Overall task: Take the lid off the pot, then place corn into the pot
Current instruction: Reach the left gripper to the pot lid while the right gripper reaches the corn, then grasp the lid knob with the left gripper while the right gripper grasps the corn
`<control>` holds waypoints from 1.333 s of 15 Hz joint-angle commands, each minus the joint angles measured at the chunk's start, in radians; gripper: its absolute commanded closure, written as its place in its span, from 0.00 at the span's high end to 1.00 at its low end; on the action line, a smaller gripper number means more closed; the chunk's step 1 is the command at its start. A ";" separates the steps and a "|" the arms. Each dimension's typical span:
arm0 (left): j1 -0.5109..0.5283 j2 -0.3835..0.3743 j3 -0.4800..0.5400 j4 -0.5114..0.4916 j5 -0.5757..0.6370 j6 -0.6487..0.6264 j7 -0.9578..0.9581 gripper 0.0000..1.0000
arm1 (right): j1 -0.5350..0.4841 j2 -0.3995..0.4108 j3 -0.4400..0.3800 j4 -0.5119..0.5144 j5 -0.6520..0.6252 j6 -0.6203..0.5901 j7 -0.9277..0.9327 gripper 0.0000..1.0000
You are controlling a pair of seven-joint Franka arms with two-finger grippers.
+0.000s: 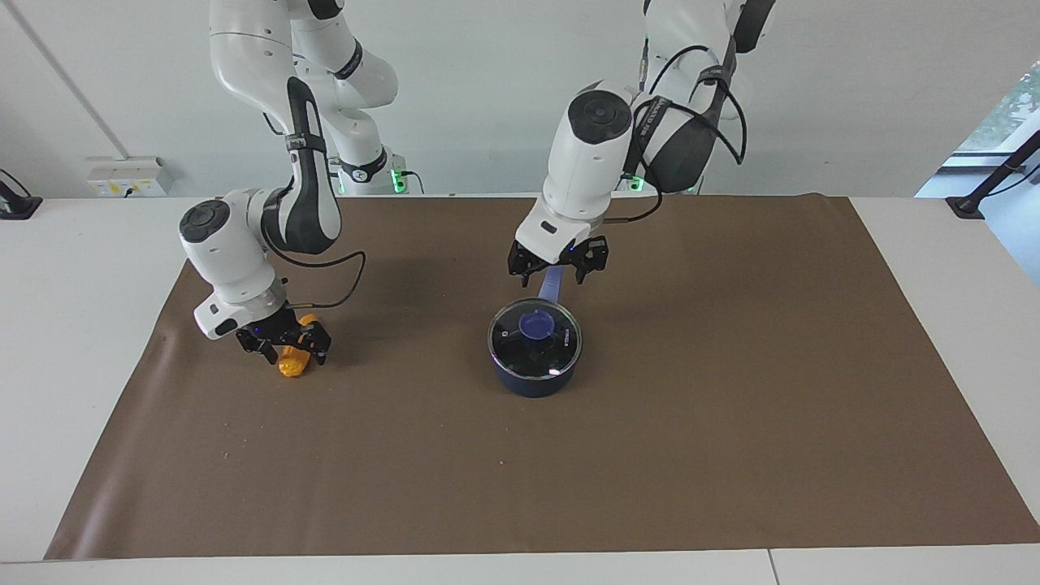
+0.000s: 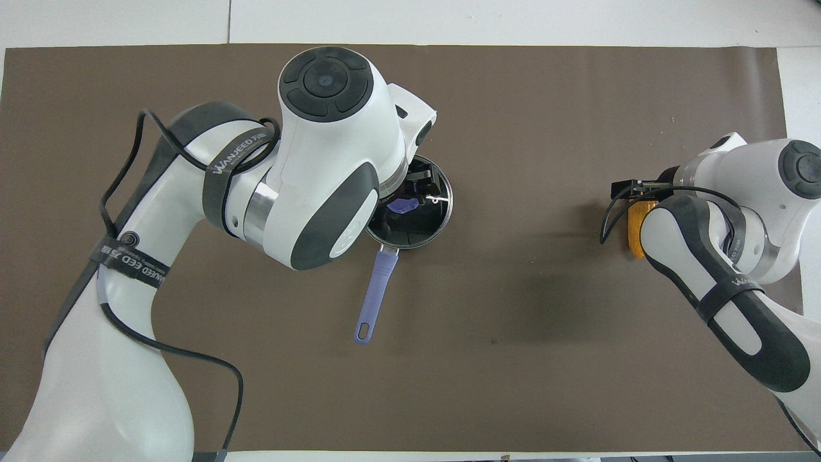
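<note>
The pot (image 1: 532,383) stands mid-mat with the glass lid (image 1: 561,345) on it, blue knob (image 1: 536,327) up, and its blue handle (image 1: 551,284) pointing toward the robots. My left gripper (image 1: 557,266) is open and empty, raised over the lid, near the knob. The corn (image 1: 292,359) lies on the mat toward the right arm's end. My right gripper (image 1: 286,348) is low at the mat, open, with a finger on each side of the corn. The overhead view shows the lid (image 2: 431,221), the handle (image 2: 375,289) and the corn (image 2: 635,231), partly under the arms.
A brown mat (image 1: 731,366) covers most of the white table (image 1: 934,244). A white socket box (image 1: 130,175) and black clamps sit at the table's edge by the robots' bases.
</note>
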 commanded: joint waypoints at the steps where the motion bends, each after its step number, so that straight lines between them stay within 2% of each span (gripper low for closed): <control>1: -0.029 0.105 0.026 0.093 -0.003 0.018 -0.101 1.00 | -0.014 -0.018 0.002 -0.008 0.017 -0.056 -0.057 1.00; 5: -0.037 0.135 0.032 0.091 0.021 0.041 -0.166 1.00 | -0.010 -0.035 0.000 -0.068 0.009 -0.052 -0.057 1.00; 7: -0.035 0.135 0.032 0.088 0.023 0.066 -0.224 1.00 | -0.019 -0.035 0.000 -0.068 -0.037 -0.052 -0.058 0.92; 8: -0.035 0.133 0.030 0.085 0.023 0.068 -0.227 1.00 | -0.017 -0.035 0.000 -0.070 -0.053 -0.055 -0.058 0.81; 9: -0.035 0.132 0.030 0.081 0.023 0.071 -0.230 1.00 | -0.019 -0.036 0.000 -0.070 -0.061 -0.058 -0.058 0.65; 12: -0.037 0.115 0.032 0.015 0.040 0.126 -0.299 1.00 | -0.013 -0.036 0.002 -0.062 -0.115 -0.066 -0.060 0.01; 16: -0.037 0.105 0.032 -0.011 0.044 0.144 -0.362 1.00 | -0.005 -0.038 0.005 -0.032 -0.123 -0.111 -0.060 0.00; 20: -0.040 0.073 0.032 -0.080 0.060 0.201 -0.447 1.00 | -0.002 -0.050 0.025 0.191 -0.130 -0.429 -0.060 0.00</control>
